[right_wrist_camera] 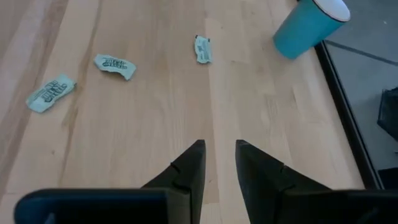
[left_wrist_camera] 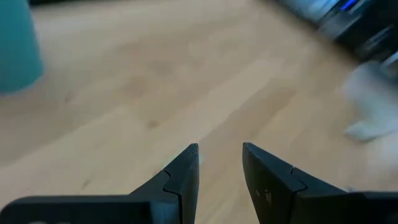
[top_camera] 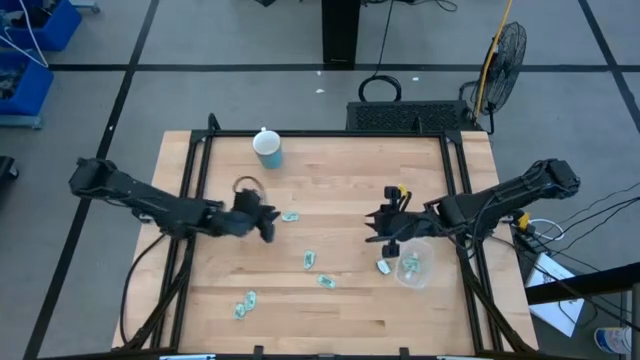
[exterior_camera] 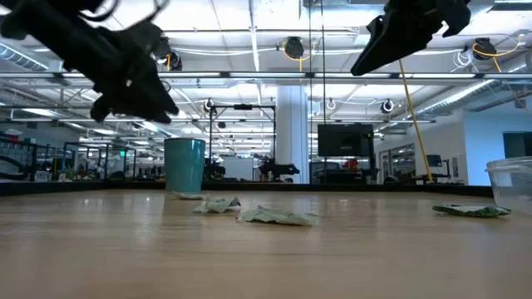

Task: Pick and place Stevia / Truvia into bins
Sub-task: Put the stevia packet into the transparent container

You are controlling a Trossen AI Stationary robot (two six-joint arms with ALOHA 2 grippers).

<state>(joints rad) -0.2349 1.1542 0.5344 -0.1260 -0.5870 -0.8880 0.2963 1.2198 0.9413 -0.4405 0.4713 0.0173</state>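
Note:
Several pale green-and-white Stevia sachets lie flat on the wooden table: one [top_camera: 290, 216] just right of my left gripper, others [top_camera: 309, 260] [top_camera: 326, 281] [top_camera: 245, 305] nearer the front, and one [top_camera: 384, 266] beside the clear cup. The clear cup [top_camera: 414, 263] stands near the right side with several sachets inside. My left gripper [top_camera: 268, 226] [left_wrist_camera: 221, 149] hovers left of centre, narrowly open and empty. My right gripper [top_camera: 376, 226] [right_wrist_camera: 219, 146] hovers just beyond the clear cup, narrowly open and empty. The low view shows both grippers [exterior_camera: 133, 83] [exterior_camera: 391, 41] well above the tabletop.
A light blue cup with a white top [top_camera: 268, 148] [right_wrist_camera: 308, 25] stands near the far edge, left of centre. A black frame [top_camera: 200, 160] borders the table on its left, far and right sides. A Stevia sachet lies between the two grippers.

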